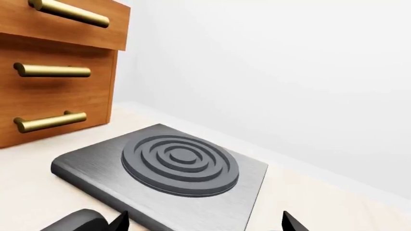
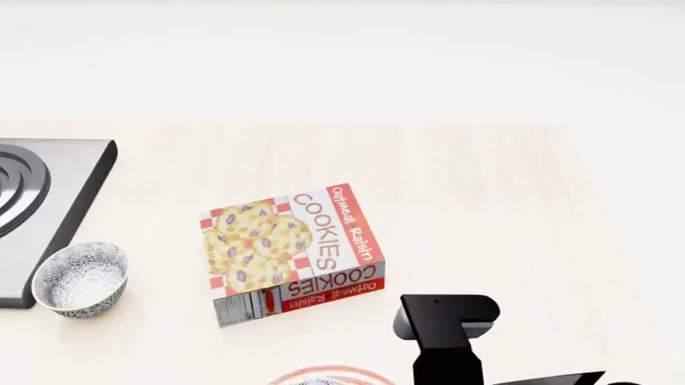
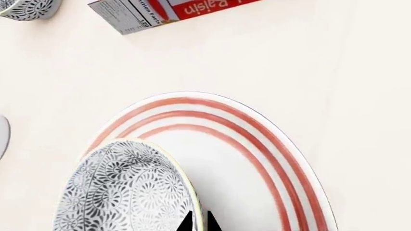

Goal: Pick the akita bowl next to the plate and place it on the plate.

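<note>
1. The right gripper [image 3: 198, 222] pinches the rim of the small round grey-and-white patterned akita bowl [image 3: 125, 192], tilted over the near-left part of the large white plate with red concentric stripes [image 3: 257, 159].
2. Just beyond lies a flat cardboard cookie box [image 2: 291, 250]; open pale wooden counter [image 2: 503, 208] spreads right.
3. A second identical patterned bowl [image 2: 82, 277] sits left, beside a brushed grey metal hob [image 1: 173, 166].
4. The left gripper [image 1: 204, 224] hovers with fingertips spread; wooden drawers with brass handles [image 1: 51, 72] stand beyond.
</note>
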